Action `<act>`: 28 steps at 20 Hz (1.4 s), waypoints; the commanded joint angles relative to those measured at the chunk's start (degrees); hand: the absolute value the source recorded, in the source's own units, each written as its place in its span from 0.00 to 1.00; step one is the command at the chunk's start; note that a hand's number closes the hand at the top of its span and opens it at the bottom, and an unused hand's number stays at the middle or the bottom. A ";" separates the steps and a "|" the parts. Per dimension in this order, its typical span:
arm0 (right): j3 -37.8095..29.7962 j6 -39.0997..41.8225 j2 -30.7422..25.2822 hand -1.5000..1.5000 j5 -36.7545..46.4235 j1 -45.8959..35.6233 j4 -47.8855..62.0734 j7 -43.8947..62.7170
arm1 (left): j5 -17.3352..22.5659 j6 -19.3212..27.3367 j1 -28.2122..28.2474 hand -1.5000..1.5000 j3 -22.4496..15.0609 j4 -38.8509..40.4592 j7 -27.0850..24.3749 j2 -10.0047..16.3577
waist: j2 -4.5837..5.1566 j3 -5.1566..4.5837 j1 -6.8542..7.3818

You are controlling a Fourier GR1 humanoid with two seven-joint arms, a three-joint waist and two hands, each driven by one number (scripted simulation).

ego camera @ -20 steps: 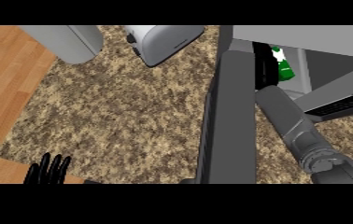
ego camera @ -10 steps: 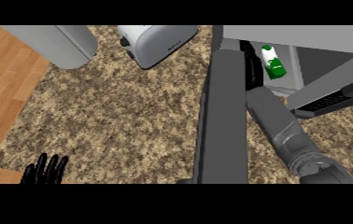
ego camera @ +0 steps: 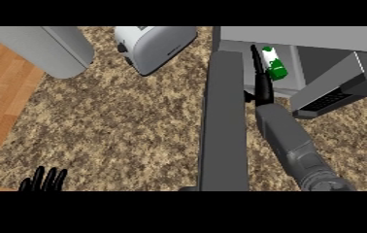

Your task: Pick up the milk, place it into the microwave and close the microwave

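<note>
1. Two hands show: the right hand (ego camera: 261, 84) at about 1 o'clock, the left hand (ego camera: 44, 180) at 7 o'clock by the lower edge.
2. The right hand is seen edge-on, its fingers (ego camera: 253, 52) straight and together, pointing to 12 o'clock and clamped on nothing.
3. The milk (ego camera: 273, 65), a white and green carton, is inside the open microwave (ego camera: 287, 35) at 1 o'clock. It is just beside the right hand, on the hand's 3 o'clock side; whether they touch cannot be told.
4. The microwave door (ego camera: 224, 120) stands open, a long grey panel running toward 6 o'clock, left of the right forearm.
5. The left hand rests open, fingers up and slightly apart.
6. On the speckled table (ego camera: 122, 125), a toaster (ego camera: 154, 47) sits at 11 o'clock, with a rounded grey container (ego camera: 50, 47) at 10 o'clock.
</note>
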 commanded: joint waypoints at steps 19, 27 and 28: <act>-0.34 24.87 0.28 0.00 -1.15 18.29 -1.25 -17.62 | -3.22 0.00 4.76 0.00 -2.33 -2.87 2.69 0.29 | -2.18 -0.30 -5.10; 1.03 24.71 -1.06 0.00 -2.28 27.07 -11.47 -15.18 | -8.80 3.74 -0.13 0.00 -7.41 -0.14 5.76 -4.03 | -2.85 -0.46 -6.67; 0.63 25.59 -1.85 0.00 -2.21 30.91 -9.92 -19.85 | -6.27 1.36 -2.02 0.00 -6.25 2.87 5.95 -3.13 | -2.68 -0.43 -6.68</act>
